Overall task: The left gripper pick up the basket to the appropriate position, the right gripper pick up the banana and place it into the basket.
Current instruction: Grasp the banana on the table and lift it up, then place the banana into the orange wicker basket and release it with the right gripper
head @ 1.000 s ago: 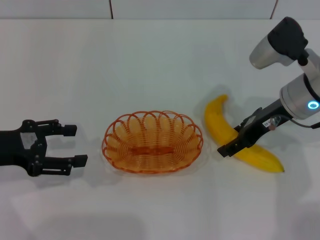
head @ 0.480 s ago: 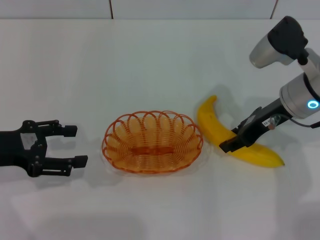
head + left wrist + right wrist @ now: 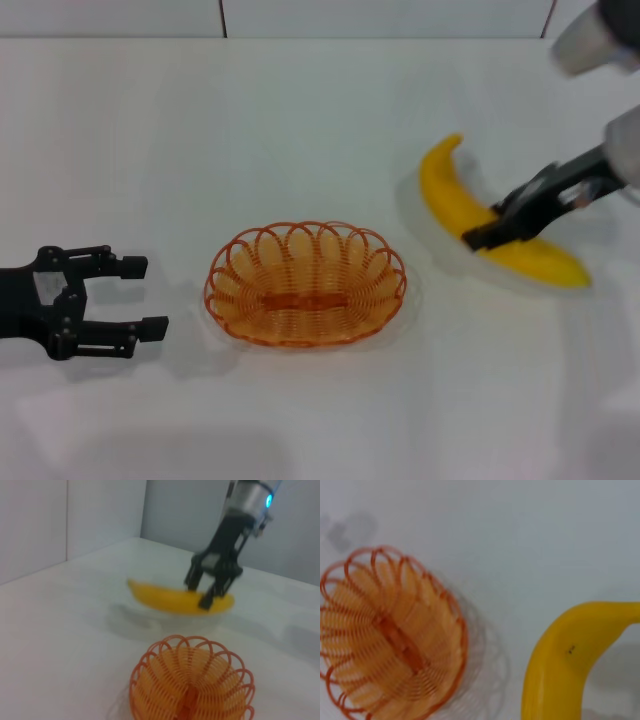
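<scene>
The orange wire basket (image 3: 305, 284) rests on the white table at the centre; it also shows in the left wrist view (image 3: 192, 682) and the right wrist view (image 3: 390, 635). To its right the yellow banana (image 3: 452, 195) hangs lifted above the table, casting a shadow, with my right gripper (image 3: 492, 228) shut on its middle. The left wrist view shows those fingers (image 3: 209, 585) clamped around the banana (image 3: 160, 595). The banana (image 3: 565, 665) fills the right wrist view's corner. My left gripper (image 3: 140, 297) hangs open above the table, left of the basket and apart from it.
A white wall with a dark seam (image 3: 221, 18) runs along the table's far edge. White tabletop (image 3: 300, 130) stretches behind and in front of the basket.
My right gripper has lifted the banana up and away from the table, toward the far right. The left gripper has drawn back slightly to the left. The basket has not moved.
</scene>
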`<action>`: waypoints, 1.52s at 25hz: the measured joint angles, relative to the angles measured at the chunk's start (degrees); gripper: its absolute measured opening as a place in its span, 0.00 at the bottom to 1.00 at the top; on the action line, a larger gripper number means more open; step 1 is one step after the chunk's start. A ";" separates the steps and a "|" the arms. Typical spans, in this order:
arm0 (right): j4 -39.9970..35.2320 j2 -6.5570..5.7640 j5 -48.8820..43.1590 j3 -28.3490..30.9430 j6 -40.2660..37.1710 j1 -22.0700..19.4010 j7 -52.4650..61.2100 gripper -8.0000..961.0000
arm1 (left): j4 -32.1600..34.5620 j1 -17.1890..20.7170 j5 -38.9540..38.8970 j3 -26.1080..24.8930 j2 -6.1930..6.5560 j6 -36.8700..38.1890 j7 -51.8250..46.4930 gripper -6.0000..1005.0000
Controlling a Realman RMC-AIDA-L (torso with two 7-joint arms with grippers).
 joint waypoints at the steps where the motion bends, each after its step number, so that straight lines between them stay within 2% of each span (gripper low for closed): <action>1: -2.19 0.01 -0.32 1.62 -1.42 -0.39 -0.19 0.53 | 0.00 0.02 0.00 0.00 0.03 0.01 0.00 0.85; 4: -9.65 0.02 0.20 4.68 -5.03 -2.08 -0.93 0.53 | -0.02 0.06 0.00 0.00 0.09 0.02 0.02 0.85; 7: -15.23 0.20 7.37 5.59 -10.95 -3.71 -5.82 0.54 | -0.09 0.29 0.00 0.00 0.16 0.01 0.05 0.85; 10: -16.75 0.29 18.43 4.26 -18.61 -4.23 -12.94 0.55 | -0.10 0.50 0.00 0.00 0.17 0.01 0.16 0.85; 13: -17.17 0.39 23.72 0.81 -20.97 -4.25 -15.95 0.55 | -0.13 0.41 0.00 0.00 0.10 0.00 0.27 0.84; 18: -16.71 0.55 25.59 -9.25 -15.65 -3.56 -17.85 0.56 | -0.17 0.12 0.28 0.00 -0.22 -0.02 0.71 0.84; 22: -13.79 0.43 25.22 -19.98 -4.82 -2.45 -18.48 0.57 | -0.25 0.07 0.33 0.19 -0.42 -0.03 1.55 0.84; 28: -10.09 0.53 25.46 -23.89 1.02 -1.04 -20.03 0.58 | -0.92 0.01 2.84 0.91 -0.42 -0.03 1.76 0.84; 38: -3.40 0.60 28.75 -24.77 5.80 0.03 -25.33 0.60 | -1.81 -0.53 3.76 0.53 -0.39 -0.10 2.41 0.84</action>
